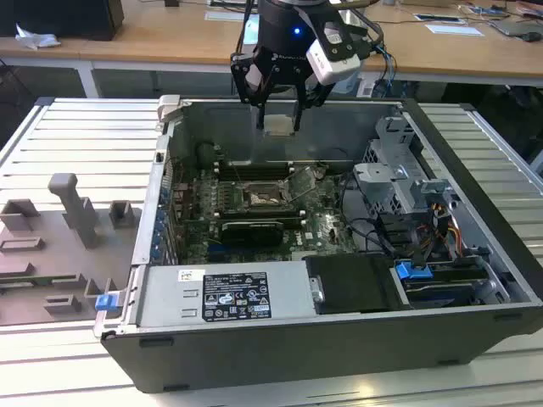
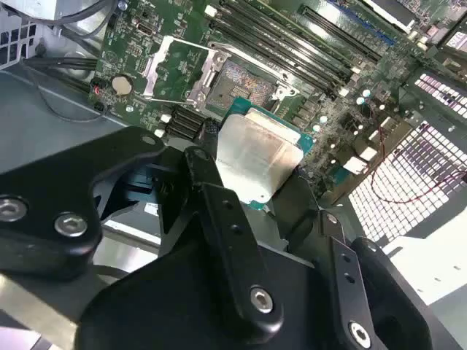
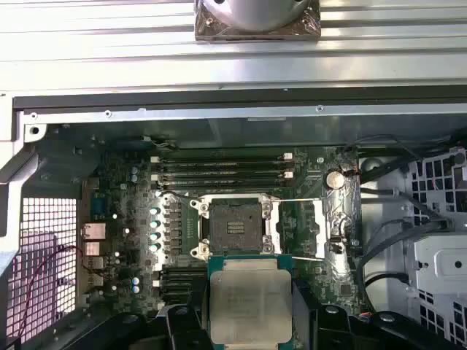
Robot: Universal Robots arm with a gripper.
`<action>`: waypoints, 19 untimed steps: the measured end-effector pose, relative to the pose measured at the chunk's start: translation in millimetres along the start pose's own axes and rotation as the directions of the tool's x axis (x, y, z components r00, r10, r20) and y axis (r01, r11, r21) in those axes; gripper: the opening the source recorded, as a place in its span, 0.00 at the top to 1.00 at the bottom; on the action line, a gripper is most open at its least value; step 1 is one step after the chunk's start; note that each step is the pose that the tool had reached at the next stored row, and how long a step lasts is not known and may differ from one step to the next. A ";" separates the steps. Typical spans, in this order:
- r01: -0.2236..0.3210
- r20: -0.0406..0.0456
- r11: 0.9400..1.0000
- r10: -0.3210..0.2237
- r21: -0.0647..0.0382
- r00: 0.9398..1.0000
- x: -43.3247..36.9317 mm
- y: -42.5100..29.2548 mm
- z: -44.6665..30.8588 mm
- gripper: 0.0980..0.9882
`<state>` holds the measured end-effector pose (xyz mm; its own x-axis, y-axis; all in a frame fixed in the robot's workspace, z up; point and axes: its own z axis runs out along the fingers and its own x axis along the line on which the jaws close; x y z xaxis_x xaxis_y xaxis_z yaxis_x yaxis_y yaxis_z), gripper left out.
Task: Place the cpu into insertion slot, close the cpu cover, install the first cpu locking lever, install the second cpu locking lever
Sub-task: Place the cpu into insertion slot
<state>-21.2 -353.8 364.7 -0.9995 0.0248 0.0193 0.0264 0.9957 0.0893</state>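
- The cpu (image 1: pixel 280 125) (image 2: pixel 255 157) (image 3: pixel 249 299) is held in the air above the open computer case (image 1: pixel 280 356), its dull metal top turned toward both wrist views.
- The claw (image 1: pixel 281 129) (image 2: pixel 255 179) (image 3: pixel 249 324) is clenched on the cpu, with one black finger (image 2: pixel 208 179) pressed to each of two opposite edges.
- The insertion slot (image 1: pixel 265 197) (image 2: pixel 244 84) (image 3: pixel 235 228) is seen bare below the cpu, and the two are well apart. In the first wrist view the slot appears just beside the chip's far edge.
- The cpu cover (image 2: pixel 149 73) is swung open to one side of the slot, and green board is visible through its cut-out.
- The slot is set in the motherboard (image 1: pixel 322 229) (image 3: pixel 124 219), near a row of long black memory slots (image 3: pixel 219 171).
- A grey power supply (image 1: pixel 225 297) with a white label is seated along the case's near wall in the exterior view.
- The case is carried on a ribbed metal surface (image 1: pixel 76 144). A grey moulded fixture tray (image 1: pixel 72 212) lies at the exterior view's left, beside the case.
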 end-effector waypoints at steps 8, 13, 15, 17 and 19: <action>-0.046 0.004 0.999 0.046 -0.001 0.999 0.3 0.0 0.0 0.50; -0.063 0.006 0.998 0.063 -0.001 0.998 0.3 0.0 0.0 0.50; -0.067 0.006 0.998 0.067 -0.001 0.998 0.3 0.0 0.0 0.50; -0.071 0.006 0.997 0.071 -0.002 0.997 0.3 0.0 0.0 0.50; -0.079 0.007 0.997 0.079 -0.002 0.997 0.3 0.0 0.0 0.50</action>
<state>-21.6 -353.8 364.7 -0.9944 0.1039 0.0193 0.1052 0.9904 0.0893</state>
